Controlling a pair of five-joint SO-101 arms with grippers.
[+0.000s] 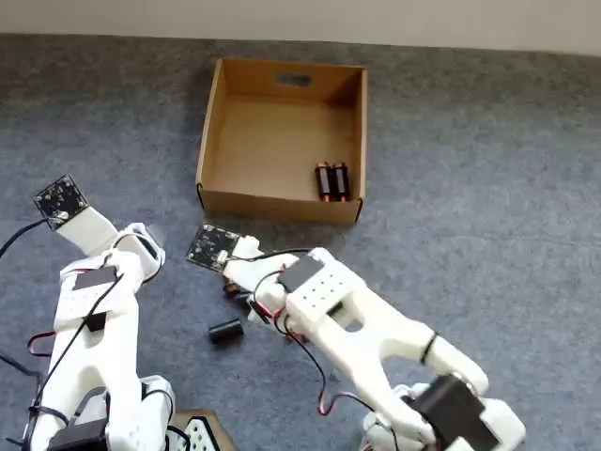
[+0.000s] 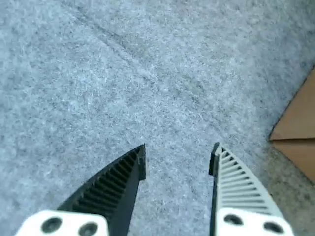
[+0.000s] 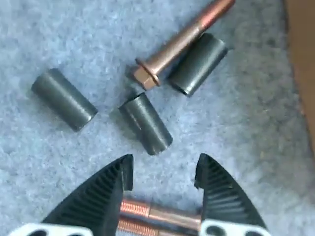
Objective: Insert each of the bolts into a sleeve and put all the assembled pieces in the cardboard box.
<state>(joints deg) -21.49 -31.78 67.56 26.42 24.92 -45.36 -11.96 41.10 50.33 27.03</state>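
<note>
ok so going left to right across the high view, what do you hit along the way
left arm → loose black sleeve on the carpet → two sleeved bolts in the box. The box and the right arm spread across too much of the width to place.

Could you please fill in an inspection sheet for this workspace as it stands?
Surface: grey felt table, flat.
Job's things: cardboard box holds two assembled pieces; three loose sleeves and a bolt lie outside it on the felt; two more bolts lie near the base of the right gripper.
Clutter: nothing seen.
Grippers: left gripper open over bare felt; right gripper open above the sleeves.
Cables: red and black wires run along both arms.
Surroundings: pale strip beyond the table's far edge.
</note>
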